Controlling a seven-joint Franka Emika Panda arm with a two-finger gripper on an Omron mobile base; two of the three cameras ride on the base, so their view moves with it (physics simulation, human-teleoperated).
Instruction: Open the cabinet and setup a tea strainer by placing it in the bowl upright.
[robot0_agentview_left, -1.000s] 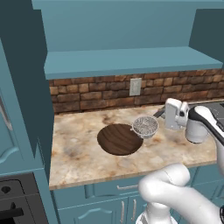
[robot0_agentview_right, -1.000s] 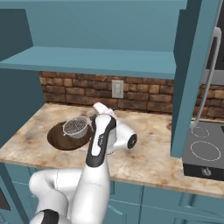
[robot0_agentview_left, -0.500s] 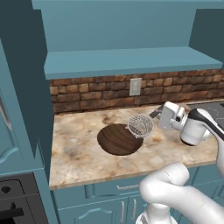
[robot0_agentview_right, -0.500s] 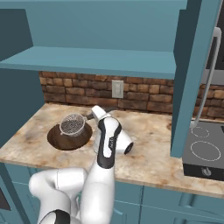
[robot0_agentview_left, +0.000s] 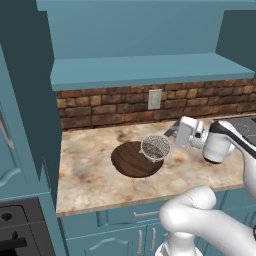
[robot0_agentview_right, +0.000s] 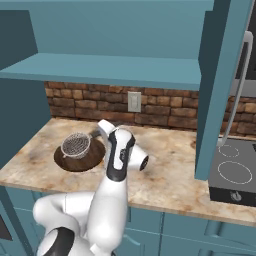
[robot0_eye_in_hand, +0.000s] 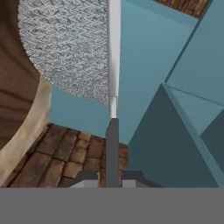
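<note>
- The claw (robot0_agentview_left: 173, 133) is clenched on the thin handle (robot0_eye_in_hand: 112, 131) of the strainer (robot0_agentview_left: 155, 147). In the hand view, both tips pinch the handle from each side.
- The strainer sticks out from the claw, with its mesh basket in the air right over the bowl (robot0_agentview_left: 131, 161). It looks apart from the wood, not sitting in it yet.
- The bowl sits on the counter (robot0_agentview_left: 90, 175), below and past the claw.
- The cabinet (robot0_agentview_right: 115, 30) is open, above and behind the claw.
- The strainer looks light and stiff. Its mesh could dent, so the handle is the best place to hold.
- The handle is thin and smooth, so it could twist in the pinch.
</note>
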